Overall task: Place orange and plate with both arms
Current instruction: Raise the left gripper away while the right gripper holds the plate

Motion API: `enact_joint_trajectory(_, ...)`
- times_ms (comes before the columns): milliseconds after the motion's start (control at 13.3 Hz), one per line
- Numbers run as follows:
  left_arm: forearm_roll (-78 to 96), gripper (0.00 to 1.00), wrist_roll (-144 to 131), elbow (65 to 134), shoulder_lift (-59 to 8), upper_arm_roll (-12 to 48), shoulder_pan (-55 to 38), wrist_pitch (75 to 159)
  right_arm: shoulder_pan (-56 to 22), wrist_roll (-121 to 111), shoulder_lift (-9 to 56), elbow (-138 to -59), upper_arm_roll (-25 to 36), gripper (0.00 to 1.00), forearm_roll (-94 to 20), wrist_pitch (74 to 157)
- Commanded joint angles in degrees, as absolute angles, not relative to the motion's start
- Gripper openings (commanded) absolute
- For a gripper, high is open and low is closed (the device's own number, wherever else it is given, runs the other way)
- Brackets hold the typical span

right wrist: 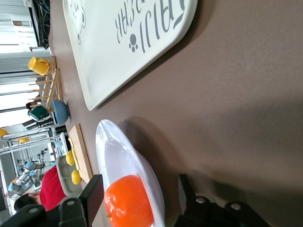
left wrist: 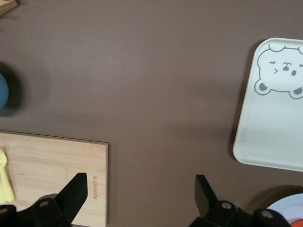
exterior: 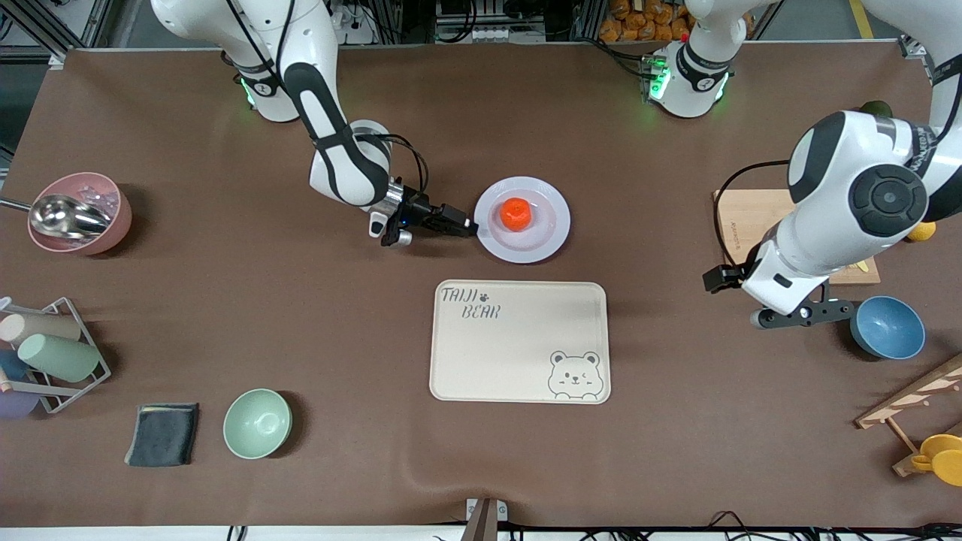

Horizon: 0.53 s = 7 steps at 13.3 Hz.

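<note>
The orange (exterior: 516, 213) sits in the middle of the white plate (exterior: 541, 244), which lies on the table farther from the front camera than the cream bear tray. My right gripper (exterior: 470, 228) is low at the plate's rim on the right arm's side. In the right wrist view the right gripper (right wrist: 139, 184) is open, with the plate's rim (right wrist: 109, 142) between its jaws and the orange (right wrist: 128, 201) close by. My left gripper (exterior: 808, 315) is open and empty over the table at the wooden board's edge, on the side toward the tray, also shown in its wrist view (left wrist: 140, 182).
The cream bear tray (exterior: 518, 342) lies nearer the front camera than the plate. A wooden board (exterior: 744, 218) and a blue bowl (exterior: 888, 327) are at the left arm's end. A pink bowl with a scoop (exterior: 79, 213), a cup rack (exterior: 45, 357), a dark cloth (exterior: 163, 433) and a mint bowl (exterior: 257, 423) are at the right arm's end.
</note>
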<state>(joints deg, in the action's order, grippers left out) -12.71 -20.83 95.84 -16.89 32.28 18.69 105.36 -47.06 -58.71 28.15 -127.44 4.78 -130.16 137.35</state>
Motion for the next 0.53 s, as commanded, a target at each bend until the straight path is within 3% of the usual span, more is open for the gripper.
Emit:
enact_joint_trajectory(0,-7.8,1.0,-12.7,96.5,-12.3,23.8,14.4,103.7,-48.0,-61.7,29.8,-125.9,5.3,0.68,-133.7,137.0)
enact_joint_trajectory(151,-4.2,1.0,-6.7,97.1,-9.2,12.6,6.2,102.1,-47.9,-61.7,29.8,-125.9,5.2,0.67,-133.9,136.8)
enact_joint_trajectory(226,-3.1,1.0,-4.8,97.2,-7.7,10.0,4.3,100.7,-48.0,-61.7,29.9,-125.9,5.2,0.66,-135.0,135.5)
enact_joint_trajectory(452,-1.9,1.0,-3.3,98.9,-1.4,9.1,3.0,97.9,-49.0,-61.9,30.1,-125.9,5.2,0.64,-136.1,133.6)
